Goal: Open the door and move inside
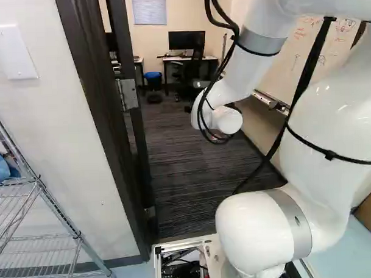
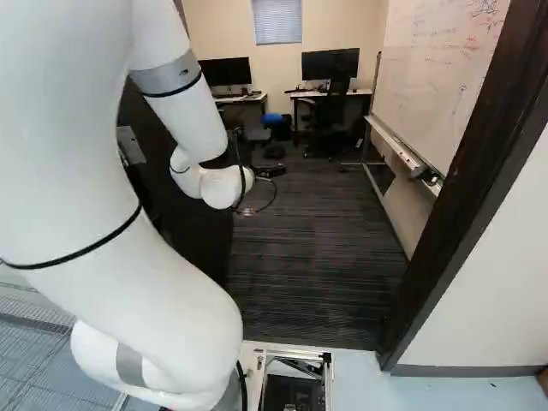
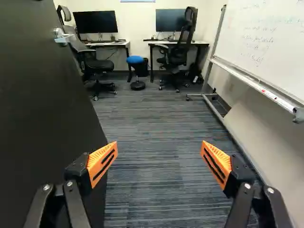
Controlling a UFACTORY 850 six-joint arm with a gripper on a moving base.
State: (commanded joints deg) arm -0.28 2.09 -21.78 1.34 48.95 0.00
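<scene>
The two fingers [image 3: 102,162] are standing wide open, carpet [image 3: 152,161] showing between them; the black door [image 3: 45,99] is standing swung inward beside one finger, whether touching I cannot tell, its metal handle [image 3: 62,36] sitting near its far edge; the arm [image 1: 247,63] is reaching through the doorway, a dark frame [image 1: 98,111] rising on either side; farther on, two monitors [image 3: 95,22] are standing toward the far edges of two desks [image 3: 108,44]; a blue-topped stool [image 3: 135,60] is standing between two chairs [image 3: 98,65]; a whiteboard [image 3: 266,35] is lining the wall opposite the door.
</scene>
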